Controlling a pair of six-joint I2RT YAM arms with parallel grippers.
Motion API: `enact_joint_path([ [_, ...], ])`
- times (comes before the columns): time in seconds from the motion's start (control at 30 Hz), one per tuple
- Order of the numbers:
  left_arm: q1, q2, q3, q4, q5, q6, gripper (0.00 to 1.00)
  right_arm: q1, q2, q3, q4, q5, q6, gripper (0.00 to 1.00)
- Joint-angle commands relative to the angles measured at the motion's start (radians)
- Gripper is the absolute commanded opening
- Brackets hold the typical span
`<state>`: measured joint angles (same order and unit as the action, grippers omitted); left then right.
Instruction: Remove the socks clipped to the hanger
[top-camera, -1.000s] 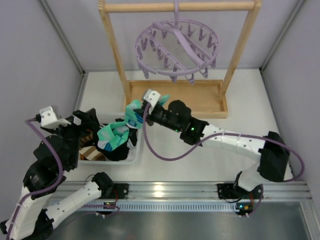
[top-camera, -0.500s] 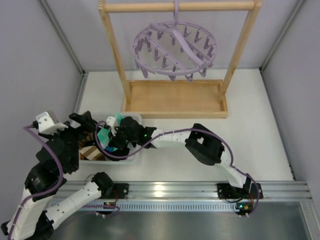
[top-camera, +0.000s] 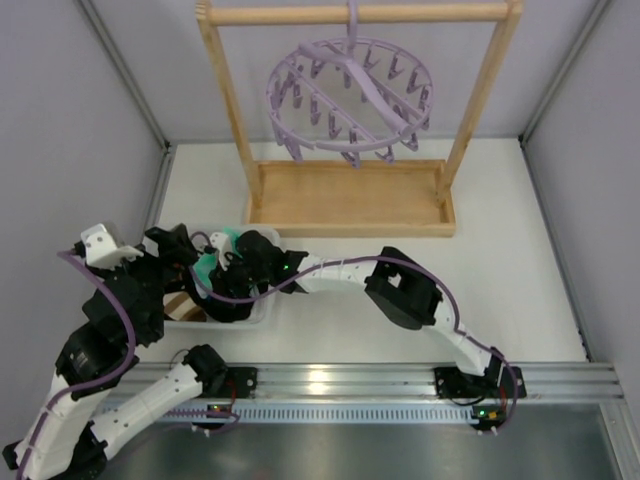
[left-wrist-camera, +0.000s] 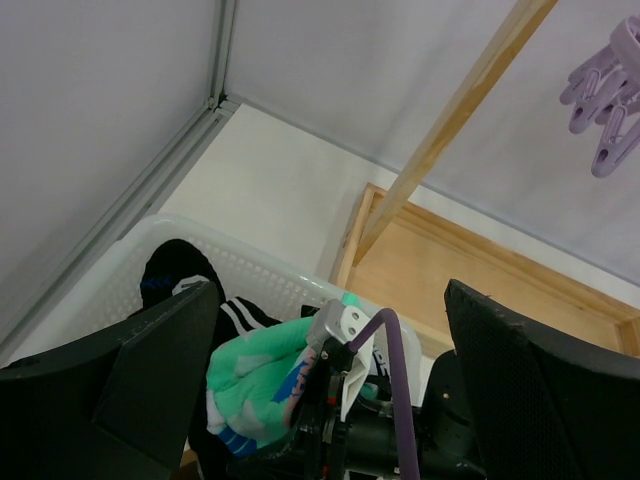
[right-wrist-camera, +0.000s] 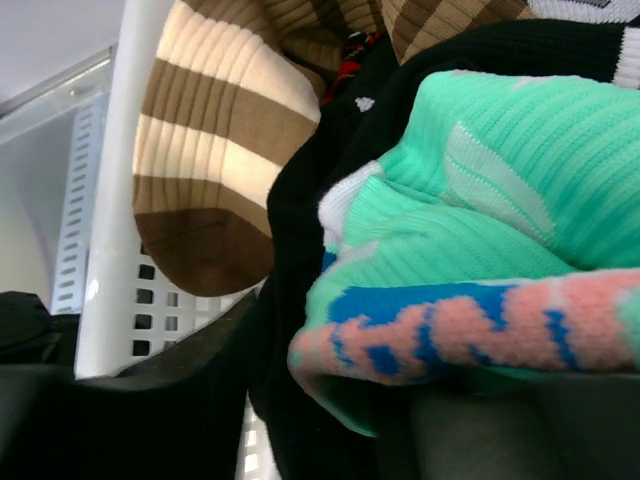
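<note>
change: a second ago the right gripper (top-camera: 228, 268) held the mint sock (right-wrist-camera: 480, 200) near the hanger (top-camera: 350, 100); now it's down in the white basket (left-wrist-camera: 250, 265), sock on the pile
meaning: looks basically done; no socks on the pegs that i can see
right jaws: they're opening, letting go of it
left gripper (top-camera: 172, 243): wide open, empty, over the basket's left end
count: one hanger; one basket; at least one mint sock, one black sock (right-wrist-camera: 300, 200), one brown-striped sock (right-wrist-camera: 210, 150); rest hidden

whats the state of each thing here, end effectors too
hanger: hung on wooden rack, pegs bare
mint sock: in basket, against right end effector
brown striped sock: in basket
black sock: in basket
left end effector: open, empty
right end effector: in basket, opening
</note>
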<state>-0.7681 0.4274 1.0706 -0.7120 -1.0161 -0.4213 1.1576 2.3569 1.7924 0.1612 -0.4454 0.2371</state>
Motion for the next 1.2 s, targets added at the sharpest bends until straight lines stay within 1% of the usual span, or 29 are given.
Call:
enact_joint_path([
  [0.0,0.001,-0.01,-0.008,0.013,-0.016,-0.007,0.98,-0.007,-0.125,-0.022,-0.046,0.002,-0.03,0.5],
  [0.07,0.003,-0.01,-0.012,0.013,-0.018,-0.007,0.98,-0.007,-0.151,-0.016,-0.092,0.014,-0.065,0.53],
  [0.13,0.003,-0.009,-0.02,0.013,-0.021,-0.008,0.98,-0.009,-0.186,0.001,-0.127,0.036,-0.094,0.59],
  [0.17,0.001,-0.007,-0.021,0.011,-0.022,-0.008,0.98,-0.007,-0.208,0.007,-0.146,0.042,-0.104,0.62],
  [0.2,0.001,-0.007,-0.023,0.013,-0.024,-0.008,0.98,-0.009,-0.217,0.013,-0.193,0.05,-0.111,0.68],
  [0.27,0.001,-0.01,-0.027,0.013,-0.035,-0.008,0.98,-0.009,-0.231,0.039,-0.238,0.062,-0.137,0.7],
  [0.3,0.001,-0.012,-0.028,0.013,-0.039,-0.008,0.98,-0.01,-0.246,0.045,-0.282,0.065,-0.146,0.73],
  [0.33,0.001,-0.013,-0.029,0.013,-0.041,-0.008,0.98,-0.01,-0.252,0.053,-0.299,0.068,-0.165,0.73],
  [0.47,0.001,-0.029,-0.032,0.013,-0.048,-0.013,0.98,-0.013,-0.303,0.029,-0.331,0.071,-0.199,0.73],
  [0.5,0.001,-0.032,-0.034,0.013,-0.049,-0.013,0.98,-0.013,-0.323,0.013,-0.331,0.073,-0.202,0.71],
  [0.57,0.001,-0.035,-0.035,0.013,-0.05,-0.019,0.98,-0.018,-0.341,0.001,-0.312,0.073,-0.2,0.66],
  [0.6,0.001,-0.035,-0.037,0.013,-0.055,-0.02,0.98,-0.021,-0.358,-0.011,-0.298,0.065,-0.194,0.61],
  [0.63,0.001,-0.036,-0.038,0.013,-0.058,-0.023,0.98,-0.025,-0.366,-0.019,-0.283,0.063,-0.191,0.59],
  [0.7,0.003,-0.044,-0.038,0.013,-0.074,-0.033,0.98,-0.027,-0.389,-0.036,-0.218,0.062,-0.173,0.54],
  [0.8,0.003,-0.064,-0.049,0.013,-0.096,-0.051,0.98,-0.035,-0.393,-0.041,-0.17,0.05,-0.154,0.49],
  [0.97,0.007,-0.062,-0.061,0.013,-0.136,-0.066,0.98,-0.045,-0.418,-0.1,-0.004,0.086,-0.107,0.5],
  [1.03,0.015,-0.055,-0.061,0.013,-0.139,-0.08,0.98,-0.055,-0.416,-0.108,0.02,0.093,-0.078,0.49],
  [1.1,0.045,-0.053,-0.064,0.014,-0.128,-0.091,0.98,-0.058,-0.418,-0.116,0.041,0.115,-0.067,0.49],
  [1.17,0.078,-0.049,-0.073,0.034,-0.09,-0.079,0.98,-0.059,-0.441,-0.131,0.041,0.137,-0.067,0.5],
])
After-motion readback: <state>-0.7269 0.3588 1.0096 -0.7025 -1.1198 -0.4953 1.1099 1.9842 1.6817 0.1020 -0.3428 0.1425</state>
